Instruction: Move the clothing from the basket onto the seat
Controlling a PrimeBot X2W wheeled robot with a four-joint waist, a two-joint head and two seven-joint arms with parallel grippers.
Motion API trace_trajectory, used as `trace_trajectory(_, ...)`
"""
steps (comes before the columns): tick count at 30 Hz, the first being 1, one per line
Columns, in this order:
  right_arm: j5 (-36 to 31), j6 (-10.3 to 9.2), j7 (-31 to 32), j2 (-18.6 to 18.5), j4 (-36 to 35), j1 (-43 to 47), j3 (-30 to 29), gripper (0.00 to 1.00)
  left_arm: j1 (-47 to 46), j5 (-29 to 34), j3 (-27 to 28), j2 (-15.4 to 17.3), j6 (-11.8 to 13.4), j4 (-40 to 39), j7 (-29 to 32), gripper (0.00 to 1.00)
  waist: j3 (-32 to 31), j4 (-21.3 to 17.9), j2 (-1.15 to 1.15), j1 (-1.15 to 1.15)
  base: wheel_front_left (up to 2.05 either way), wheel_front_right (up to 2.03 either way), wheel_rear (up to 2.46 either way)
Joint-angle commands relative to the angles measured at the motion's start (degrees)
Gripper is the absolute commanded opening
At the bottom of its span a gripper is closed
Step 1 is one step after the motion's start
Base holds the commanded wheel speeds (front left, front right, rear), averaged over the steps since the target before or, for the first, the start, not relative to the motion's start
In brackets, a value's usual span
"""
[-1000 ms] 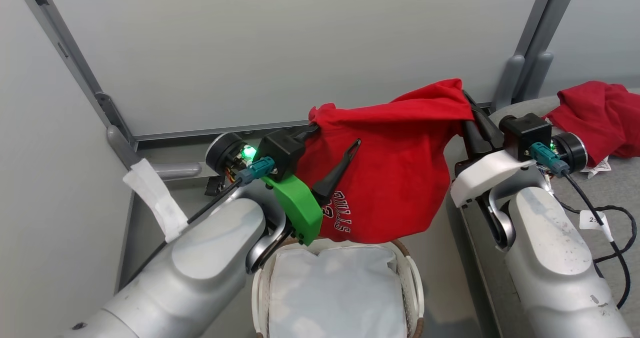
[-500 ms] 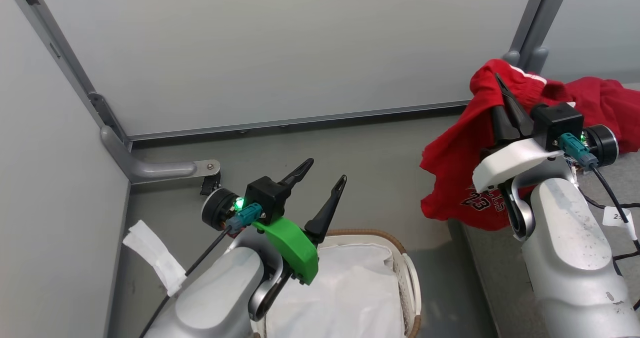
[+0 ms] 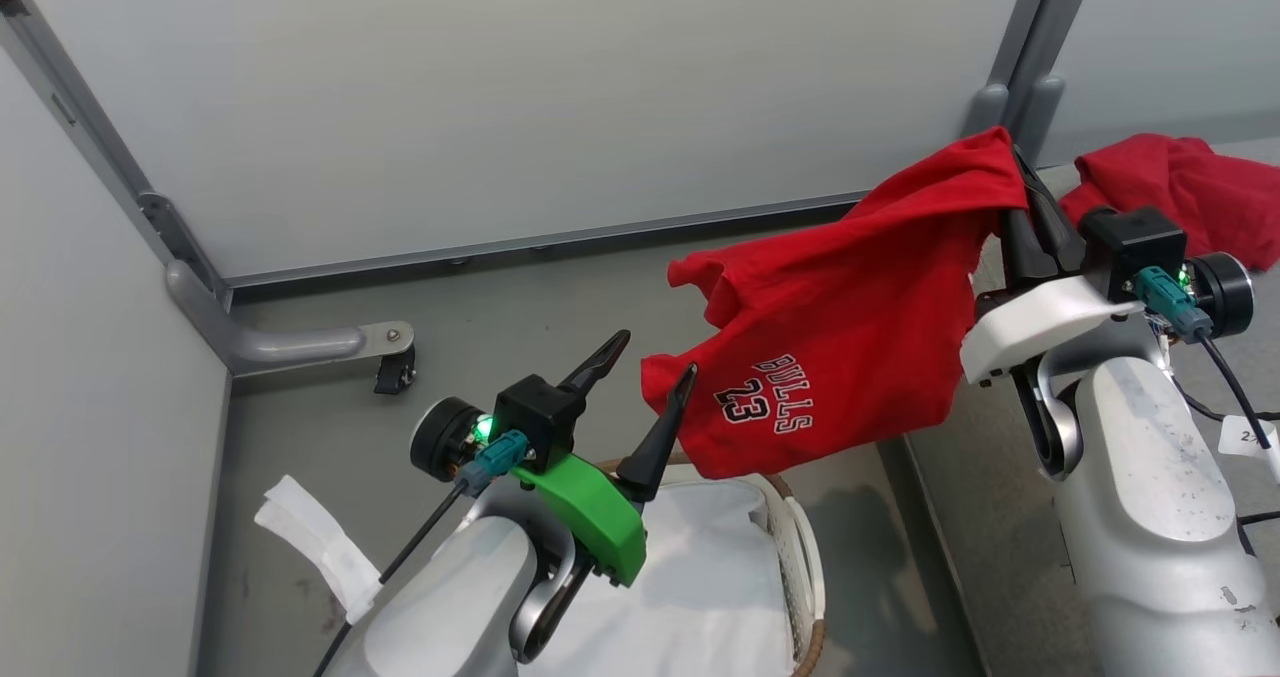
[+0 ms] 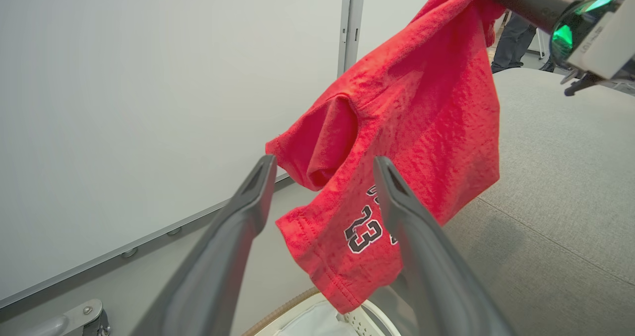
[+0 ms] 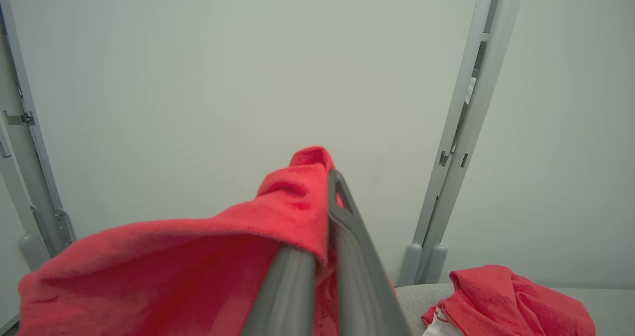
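Head view: right gripper point(image 3: 1020, 189), fingers pinched shut on the jersey point(image 3: 840, 357), dangles it just beyond the left gripper point(image 3: 655, 353), whose fingers spread empty over the basket point(image 3: 806, 557). Apparently mid-carry; next, swing over the seat point(image 4: 555, 187) and release.

The jersey point(image 3: 850, 297) is red with black-and-white "23" lettering, the basket point(image 3: 808, 557) white with brown woven rim.

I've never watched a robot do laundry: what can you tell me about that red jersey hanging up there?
The red jersey is a soft, nubby knit shirt with a short sleeve and stitched hems, printed "BULLS" and "23" in dark-and-white lettering, sideways in the head view. The right gripper is shut on one bunched edge, so the rest hangs slack and creased in the air over the basket rim, beside the seat. The open left gripper stands near its lower corner, not gripping it.
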Motion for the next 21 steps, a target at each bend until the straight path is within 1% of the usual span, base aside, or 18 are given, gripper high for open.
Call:
trace_trajectory(1,0.07,-0.08,-0.26,-0.23,-0.23,-0.17,-0.17,0.00,1.13,0.81,0.48,-0.33,-0.23,-0.31,-0.03,1.00,0.35,-1.14,0.00,0.00,0.00,0.00,0.00)
trace_trajectory(5,-0.56,-0.08,-0.27,-0.22,-0.16,-0.98,-0.12,0.00,1.67,1.92,1.51,-0.70,-0.44,-1.02,-0.03,1.00,1.28,-3.95,0.00,0.00,0.00,0.00,0.00)
trace_trajectory(10,-1.34,-0.08,-0.26,-0.22,-0.52,-1.61,-0.72,0.00,1.71,3.31,2.40,-1.16,-0.50,-1.47,-0.03,1.00,3.01,-8.74,0.00,0.00,0.00,0.00,0.00)
trace_trajectory(14,-1.98,-0.08,-0.26,-0.21,-0.92,-1.69,-1.93,0.00,1.21,3.92,1.99,-1.40,-0.53,-1.51,-0.04,1.00,4.36,-12.47,0.00,0.00,0.00,0.00,0.00)
trace_trajectory(21,-2.23,-0.08,-0.26,-0.18,-1.78,-1.65,-4.35,0.00,-0.16,3.89,0.42,-1.42,-0.54,-1.18,-0.04,1.00,6.38,-17.16,0.00,0.00,0.00,0.00,0.00)
